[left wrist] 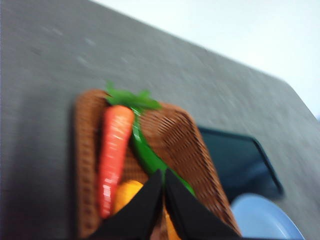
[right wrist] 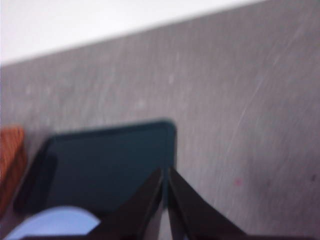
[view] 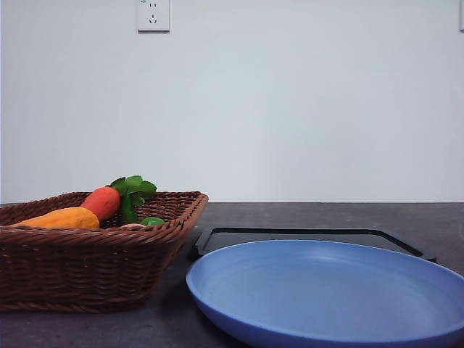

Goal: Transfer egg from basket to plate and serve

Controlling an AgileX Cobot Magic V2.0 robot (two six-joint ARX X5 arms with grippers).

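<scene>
The left gripper hangs above the basket with its 2 black fingers pressed together at the tips, nothing between them. In the left wrist view the tips sit over the basket's inside, above a green vegetable and a yellow-orange piece, without touching either as far as the blurred picture shows.

The right gripper is likewise closed, its fingertips meeting with only a thin sliver between them (it holds nothing). It hovers over the black tray, near the tray's right edge, with the grey table beyond.

In the front view the basket stands at the left, on the table. An orange-red carrot toy with green leaves lies in it, its leafy end pointing to the far right and its long axis running diagonally from near left to far right. The yellow-orange vegetable lies beside it toward the near left. The egg shows only as a small brownish-pink sliver just above the basket's near rim, next to the green vegetable; which way its long axis runs I cannot tell.

The plate sits at the near right, just beside the basket, with the black tray directly behind it.
</scene>
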